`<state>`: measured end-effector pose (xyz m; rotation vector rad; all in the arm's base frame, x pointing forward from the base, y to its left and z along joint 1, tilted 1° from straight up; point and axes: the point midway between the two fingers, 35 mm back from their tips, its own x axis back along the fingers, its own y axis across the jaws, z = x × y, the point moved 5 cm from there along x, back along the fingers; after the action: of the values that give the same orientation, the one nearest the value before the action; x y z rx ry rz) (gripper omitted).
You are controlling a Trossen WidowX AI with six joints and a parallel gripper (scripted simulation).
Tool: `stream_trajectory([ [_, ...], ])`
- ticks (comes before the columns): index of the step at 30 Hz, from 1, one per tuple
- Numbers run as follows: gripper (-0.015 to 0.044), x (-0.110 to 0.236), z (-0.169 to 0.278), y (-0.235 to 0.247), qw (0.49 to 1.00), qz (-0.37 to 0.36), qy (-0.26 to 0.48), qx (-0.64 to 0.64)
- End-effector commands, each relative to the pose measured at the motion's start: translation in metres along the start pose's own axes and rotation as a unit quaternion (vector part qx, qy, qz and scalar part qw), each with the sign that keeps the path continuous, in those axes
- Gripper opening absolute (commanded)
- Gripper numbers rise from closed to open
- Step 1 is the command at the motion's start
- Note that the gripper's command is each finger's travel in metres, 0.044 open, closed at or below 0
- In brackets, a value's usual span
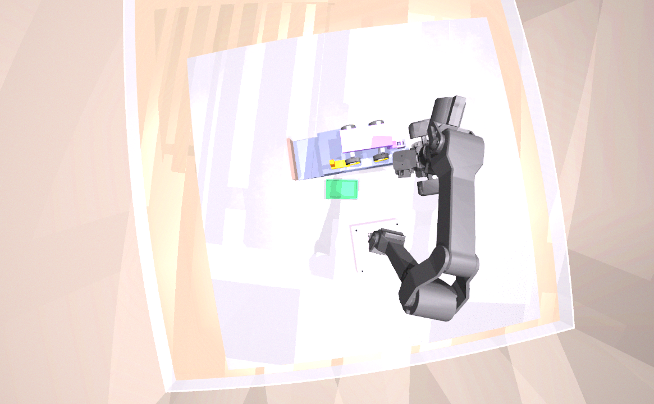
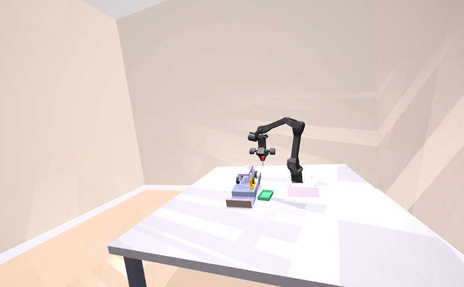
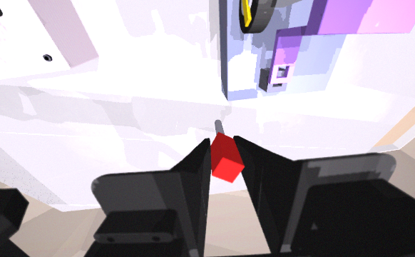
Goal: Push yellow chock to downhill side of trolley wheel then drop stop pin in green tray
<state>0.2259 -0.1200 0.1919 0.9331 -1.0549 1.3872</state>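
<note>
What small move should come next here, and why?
Probably carry the red-headed stop pin sideways toward the shallow green tray: the pincer grips it clear of the grey ramp, and the yellow chock sits against a trolley wheel.

Open table (image 1: 278, 311) beside green tray (image 1: 341, 189)
</note>
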Motion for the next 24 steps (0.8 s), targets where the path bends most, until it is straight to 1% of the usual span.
stream_trajectory([
  [1, 0.0000, 0.000, -0.002, 0.005, 1.000, 0.000, -0.002, 0.002],
  [24, 0.0000, 0.011, -0.082, -0.002, 1.000, 0.001, -0.006, 0.002],
])
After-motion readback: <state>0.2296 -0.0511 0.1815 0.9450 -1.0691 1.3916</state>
